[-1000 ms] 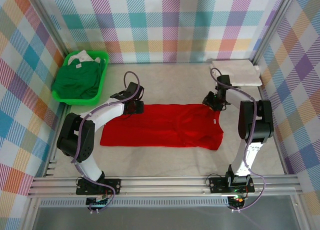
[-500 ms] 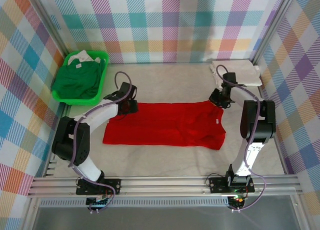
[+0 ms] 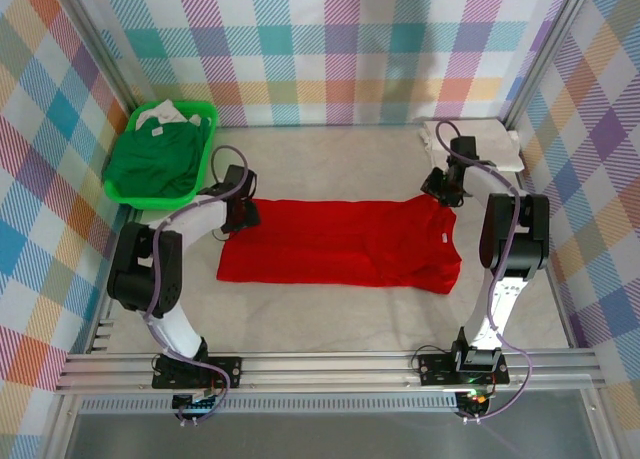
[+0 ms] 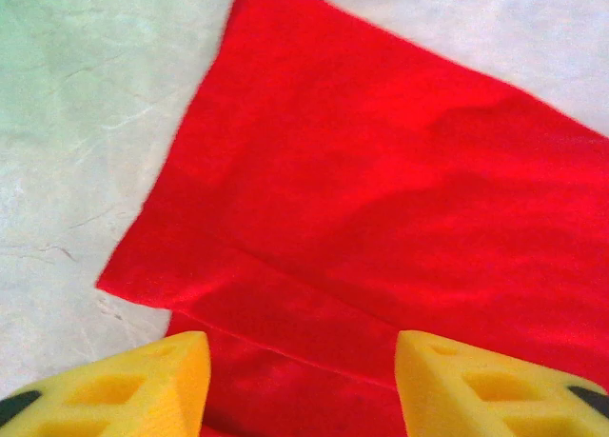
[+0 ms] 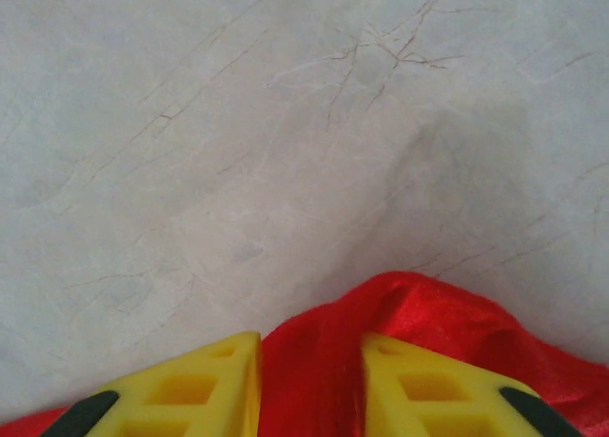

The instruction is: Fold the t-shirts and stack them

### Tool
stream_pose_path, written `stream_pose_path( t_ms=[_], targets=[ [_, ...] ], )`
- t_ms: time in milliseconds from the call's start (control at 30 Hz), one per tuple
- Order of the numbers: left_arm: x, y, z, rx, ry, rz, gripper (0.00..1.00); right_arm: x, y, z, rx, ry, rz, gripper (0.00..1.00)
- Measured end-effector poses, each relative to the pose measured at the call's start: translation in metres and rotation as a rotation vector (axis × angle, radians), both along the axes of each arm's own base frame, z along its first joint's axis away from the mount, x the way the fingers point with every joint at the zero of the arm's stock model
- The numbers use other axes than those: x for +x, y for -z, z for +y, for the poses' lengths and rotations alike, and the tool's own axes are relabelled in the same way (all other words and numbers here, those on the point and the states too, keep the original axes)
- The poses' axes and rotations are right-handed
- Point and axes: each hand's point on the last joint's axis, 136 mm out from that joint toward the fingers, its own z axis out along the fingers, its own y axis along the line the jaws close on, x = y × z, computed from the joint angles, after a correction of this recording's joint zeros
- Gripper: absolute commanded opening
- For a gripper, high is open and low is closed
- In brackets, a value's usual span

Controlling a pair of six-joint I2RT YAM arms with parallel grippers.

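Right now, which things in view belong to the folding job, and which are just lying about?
Job: red t-shirt, spread out flat; dark green t-shirt, heaped in the basket; cream-white t-shirt, folded, far right.
Lying about: the basket itself.

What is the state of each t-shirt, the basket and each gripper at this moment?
Red t-shirt: lying flat on the table as a long strip.
Green t-shirt: crumpled, in the basket.
White t-shirt: folded, at the far right corner.
Basket: holding the green t-shirt.
Left gripper: open, over the red t-shirt's end.
Right gripper: red cloth between its fingers; grip unclear.
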Motion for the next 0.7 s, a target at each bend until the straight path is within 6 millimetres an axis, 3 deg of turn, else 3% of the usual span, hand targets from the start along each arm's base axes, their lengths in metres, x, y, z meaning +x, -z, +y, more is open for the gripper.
stream_pose_path(
  t_ms=[67, 167, 300, 400, 533, 567, 700],
  targets=[
    [0.001, 0.006, 0.007, 0.003, -0.018, 0.019, 0.58, -0.002, -0.01, 0.003, -0.006, -0.004, -0.012, 0.39],
    [0.005, 0.014, 0.008, -0.003, -0.025, 0.038, 0.57, -0.008, -0.043, 0.012, -0.02, -0.024, -0.078, 0.4],
    [0.005, 0.028, 0.003, -0.025, -0.02, 0.072, 0.49, -0.024, -0.095, 0.046, -0.019, -0.099, -0.194, 0.41],
    [0.005, 0.032, 0.002, -0.028, -0.022, 0.081, 0.39, -0.041, -0.118, 0.075, -0.01, -0.172, -0.254, 0.42],
    [0.007, 0.031, 0.002, -0.029, -0.023, 0.078, 0.27, -0.068, -0.11, 0.104, 0.001, -0.248, -0.231, 0.41],
    [0.007, 0.031, 0.002, -0.031, -0.027, 0.078, 0.22, -0.075, -0.102, 0.108, 0.0, -0.258, -0.207, 0.41],
    [0.007, 0.031, 0.002, -0.031, -0.026, 0.077, 0.22, -0.098, -0.055, 0.105, -0.015, -0.244, -0.079, 0.42]
  ],
)
